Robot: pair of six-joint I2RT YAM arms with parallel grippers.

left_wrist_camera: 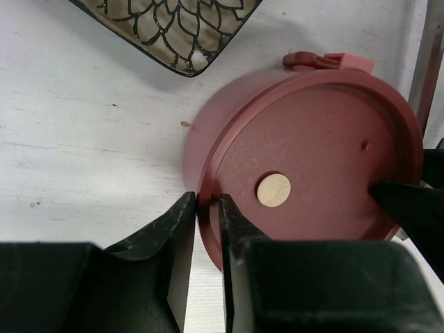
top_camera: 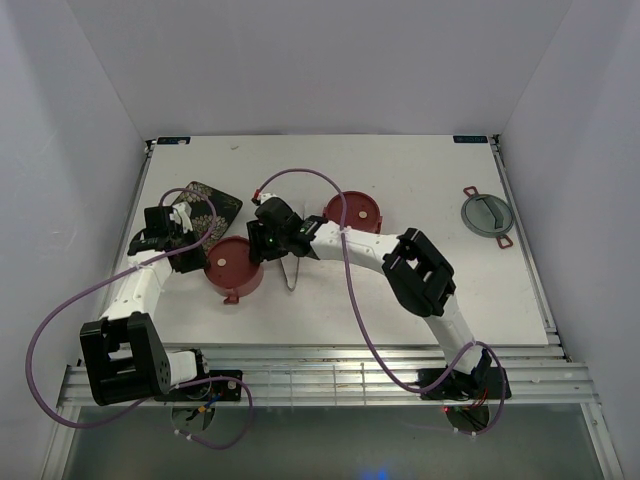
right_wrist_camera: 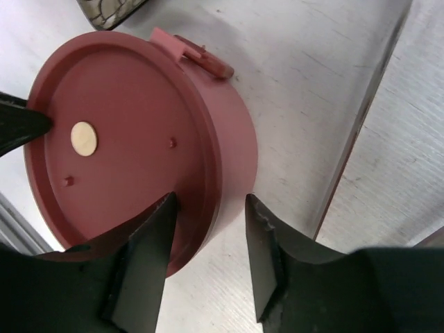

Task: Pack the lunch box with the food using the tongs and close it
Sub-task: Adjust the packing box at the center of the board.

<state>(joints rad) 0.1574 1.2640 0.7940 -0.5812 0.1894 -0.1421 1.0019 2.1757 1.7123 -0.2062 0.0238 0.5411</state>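
The lidded lunch box tier (top_camera: 235,265) is seen on the white table (top_camera: 400,300), just in front of the dark floral plate (top_camera: 210,205), with a small pale disc (left_wrist_camera: 273,189) set off-centre on its flat lid. Its rim is flanked on opposite sides by both arms.

On the plate side, the rim is pinched in the narrow gap of the left gripper (left_wrist_camera: 207,208), one finger outside the wall and one on the lid. On the other side, the wall is straddled by the right gripper (right_wrist_camera: 208,208), whose jaws are held wider apart. Whether they press on the wall cannot be told.

The thin silver tongs (top_camera: 292,272) are laid on the table just beside the tier, under the right wrist. A second dusty-red round part (top_camera: 352,212) is placed further back. A grey round piece (top_camera: 487,215) with small red handles is set well apart on the right.
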